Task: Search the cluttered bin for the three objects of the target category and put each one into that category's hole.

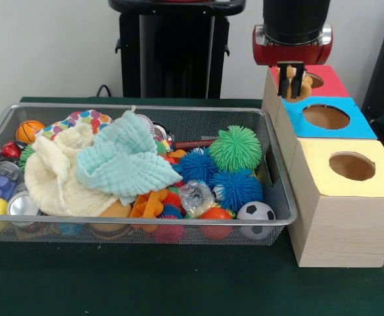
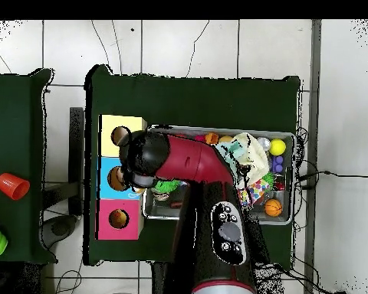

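Counter (image 1: 179, 289): green-covered, below the end effector, carrying bin and boxes.
Bin (image 1: 146, 227): wire mesh, down and left of the end effector in the front view, heaped with cloths, spiky balls, small balls.
Boxes: yellow-topped box (image 1: 344, 197), blue-topped box (image 1: 330, 118), red-topped box (image 1: 323, 79), each with one hole.
End effector (image 1: 292, 82): over the blue-topped box's edge, clenched on an orange-tan object (image 1: 300, 85).

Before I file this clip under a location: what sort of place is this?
Probably a robotics lab or test room. A wire bin of toys sits on a green-covered table beside wooden sorting boxes with holes, and cables trail over the tiled floor.
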Controlling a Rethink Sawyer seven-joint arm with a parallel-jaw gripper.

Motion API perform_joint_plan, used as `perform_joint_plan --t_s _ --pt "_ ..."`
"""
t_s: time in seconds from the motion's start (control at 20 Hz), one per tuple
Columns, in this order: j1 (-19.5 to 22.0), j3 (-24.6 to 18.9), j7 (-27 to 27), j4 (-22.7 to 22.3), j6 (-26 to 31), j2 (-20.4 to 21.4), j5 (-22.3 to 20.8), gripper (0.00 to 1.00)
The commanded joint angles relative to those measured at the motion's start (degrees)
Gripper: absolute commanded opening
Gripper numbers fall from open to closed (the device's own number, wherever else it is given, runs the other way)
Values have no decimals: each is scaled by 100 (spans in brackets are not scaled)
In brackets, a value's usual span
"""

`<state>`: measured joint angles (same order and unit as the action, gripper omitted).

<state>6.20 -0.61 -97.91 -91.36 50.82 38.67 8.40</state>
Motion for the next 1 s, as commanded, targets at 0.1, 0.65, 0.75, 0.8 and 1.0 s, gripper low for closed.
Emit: perform_joint_plan --t_s 0.1,0.65,0.75,0.8,1.0 --pt "242 -303 -419 -1736 -1549 129 -188 0" --pt "125 -462 -492 -2045 -2026 54 -179 0" --pt "-47 -349 -634 -2028 -1973 64 -201 0" --pt "-63 -339 -634 -1976 -1875 36 -194 0" --pt "-5 -429 -582 -1823 -1505 -68 -68 0"
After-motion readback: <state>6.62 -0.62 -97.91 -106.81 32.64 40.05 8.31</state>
